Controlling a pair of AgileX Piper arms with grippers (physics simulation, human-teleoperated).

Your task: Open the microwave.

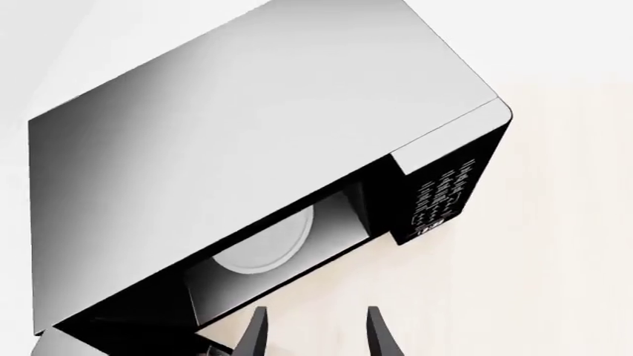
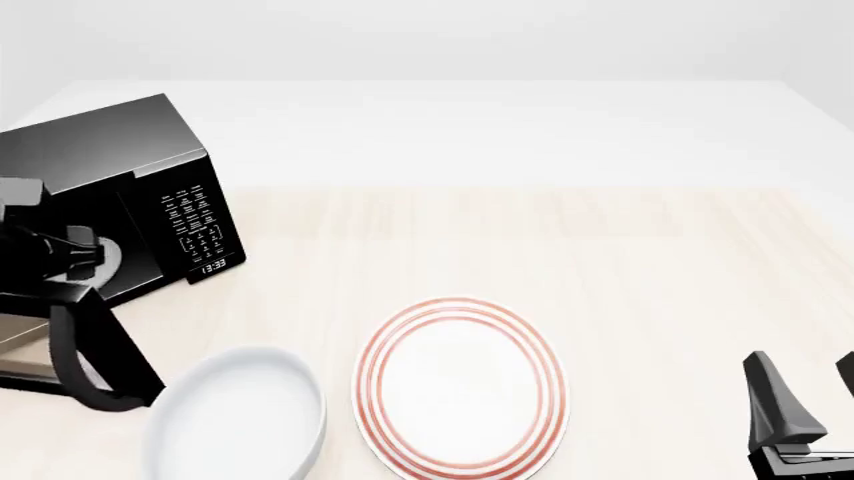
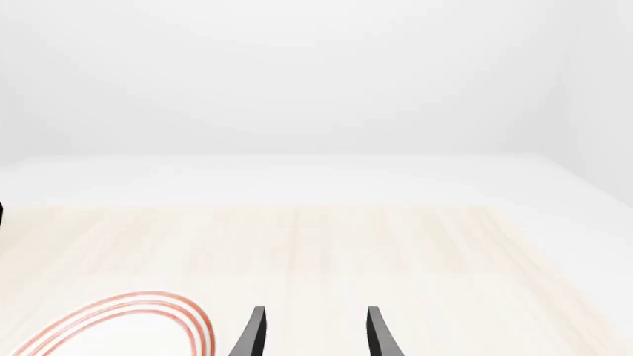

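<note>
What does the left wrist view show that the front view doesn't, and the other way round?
Only the left wrist view shows the white turntable plate inside the cavity. Only the front view shows the white bowl, the red-ringed plate, the right gripper and the clock display. Both show the microwave with its door open, its button panel and the wooden table.

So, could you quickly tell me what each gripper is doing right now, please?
Left gripper: open, holding nothing, in front of the microwave, whose door is open.
Right gripper: open, holding nothing, above the table.
</note>
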